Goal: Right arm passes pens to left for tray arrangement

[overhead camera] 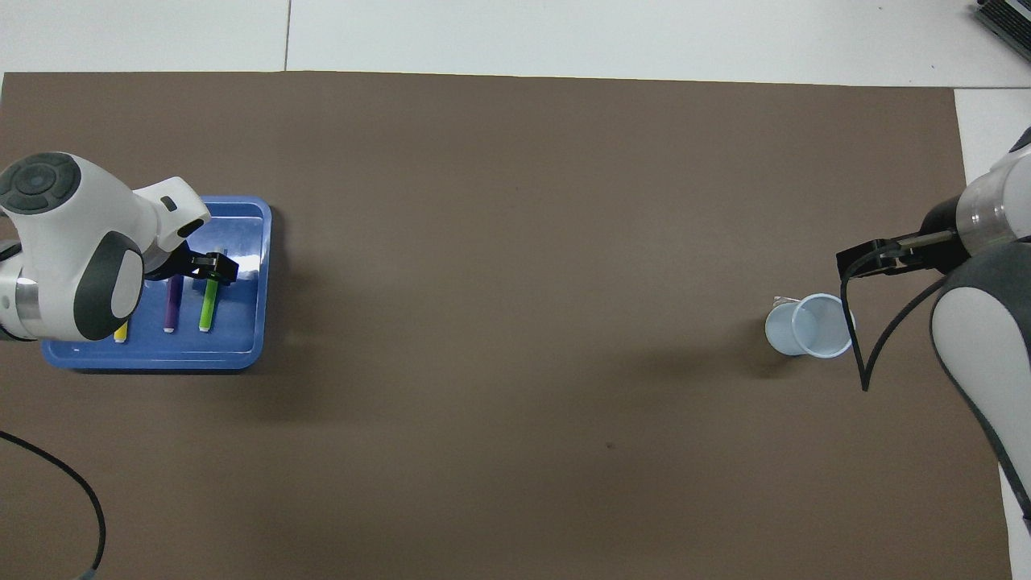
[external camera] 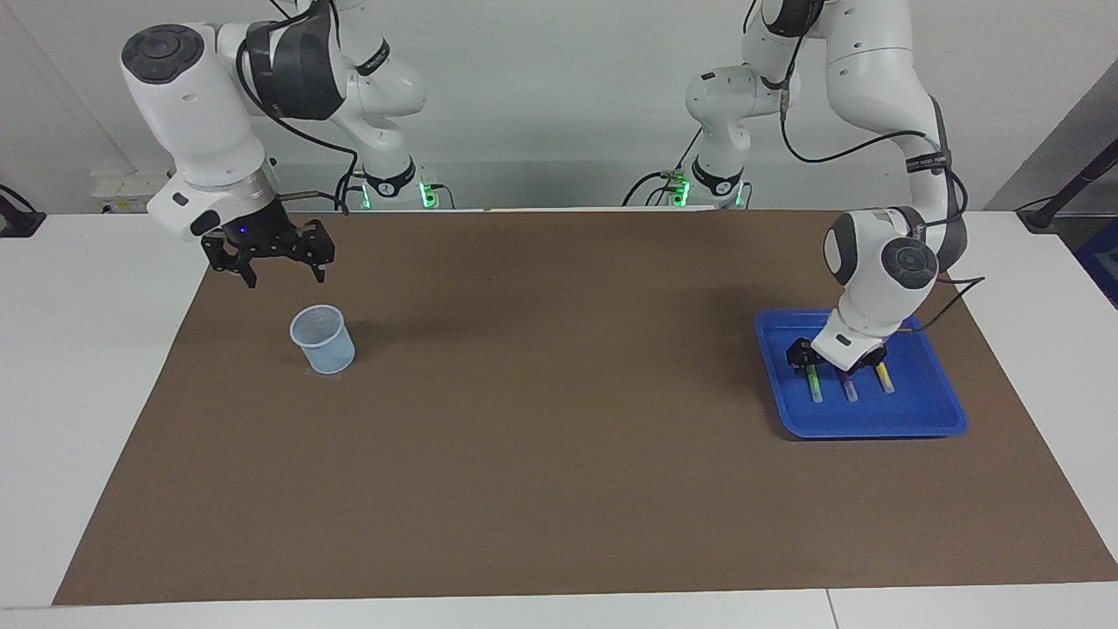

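— Where are the pens (external camera: 847, 383)?

— All three lie in the tray (external camera: 926, 418), under my left gripper (external camera: 834, 356), jaws spread. Light, stiff, slippery: pinch mid-barrel.

— Your right gripper (external camera: 278, 262)?

— Spread, waiting above the cup (external camera: 322, 339).

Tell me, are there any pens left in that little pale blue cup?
No, in the overhead view the cup looks empty inside, and the green pen, purple pen and yellow pen all lie in the blue tray.

Left arm hides most of the yellow pen (overhead camera: 121, 333) from overhead
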Controlling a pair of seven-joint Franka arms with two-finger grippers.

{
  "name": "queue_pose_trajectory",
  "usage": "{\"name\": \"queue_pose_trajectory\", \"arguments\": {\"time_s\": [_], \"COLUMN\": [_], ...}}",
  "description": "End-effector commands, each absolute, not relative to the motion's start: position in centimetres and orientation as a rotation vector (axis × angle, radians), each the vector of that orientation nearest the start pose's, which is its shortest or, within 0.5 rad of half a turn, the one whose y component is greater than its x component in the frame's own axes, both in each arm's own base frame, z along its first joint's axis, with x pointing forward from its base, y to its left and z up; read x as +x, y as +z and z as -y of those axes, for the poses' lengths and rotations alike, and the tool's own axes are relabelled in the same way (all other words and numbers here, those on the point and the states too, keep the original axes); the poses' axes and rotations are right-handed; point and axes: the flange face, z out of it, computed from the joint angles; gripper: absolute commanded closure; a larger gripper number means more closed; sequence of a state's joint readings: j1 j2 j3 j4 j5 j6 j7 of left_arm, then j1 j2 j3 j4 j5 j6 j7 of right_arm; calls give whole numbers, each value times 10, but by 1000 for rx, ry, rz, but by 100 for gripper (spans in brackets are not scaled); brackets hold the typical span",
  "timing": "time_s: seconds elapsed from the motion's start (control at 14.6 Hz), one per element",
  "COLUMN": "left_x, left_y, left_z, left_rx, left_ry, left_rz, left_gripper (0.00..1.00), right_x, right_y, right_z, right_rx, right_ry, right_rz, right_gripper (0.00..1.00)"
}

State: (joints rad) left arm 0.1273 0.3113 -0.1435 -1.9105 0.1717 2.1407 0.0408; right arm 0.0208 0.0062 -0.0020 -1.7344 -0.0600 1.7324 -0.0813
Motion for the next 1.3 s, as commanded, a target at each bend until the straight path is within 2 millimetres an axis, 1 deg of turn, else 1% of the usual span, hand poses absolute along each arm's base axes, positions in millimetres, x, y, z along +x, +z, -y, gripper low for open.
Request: {"name": "queue_pose_trajectory", "arguments": {"time_s": [0.0, 0.2, 0.27, 0.41, 0.55, 0.75, 0.89, 1.02, 1.23], "left_x": [614, 610, 610, 608, 605, 601, 586, 570, 547], "left_y": [369, 412, 429, 460, 489, 523, 563, 591, 615], "left_z": [-1, 6, 6, 7, 6, 9, 15, 17, 21], "left_rx": [-3065, -3055, -3051, -3045, -3040, -3039, -3091, -3129, -3130], "left_ry": [129, 110, 106, 94, 90, 85, 8, -29, 3], "left_rz": [-182, -182, -178, -171, -160, -153, -133, -112, -113], "left_gripper": [0, 0, 0, 0, 0, 0, 0, 0, 0], "right_x": [562, 558, 555, 555, 555, 555, 555, 555, 556], "right_y": [561, 564, 567, 590, 590, 589, 589, 589, 590], "right_z": [-4, 14, 15, 13, 13, 13, 13, 12, 6], "right_rx": [-3201, -3199, -3198, -3199, -3199, -3197, -3197, -3195, -3158], "right_ry": [8, 29, 61, 51, 46, 51, 53, 56, 30], "right_rz": [169, 118, 113, 115, 115, 115, 115, 117, 114], "right_gripper": [0, 0, 0, 0, 0, 0, 0, 0, 0]}}
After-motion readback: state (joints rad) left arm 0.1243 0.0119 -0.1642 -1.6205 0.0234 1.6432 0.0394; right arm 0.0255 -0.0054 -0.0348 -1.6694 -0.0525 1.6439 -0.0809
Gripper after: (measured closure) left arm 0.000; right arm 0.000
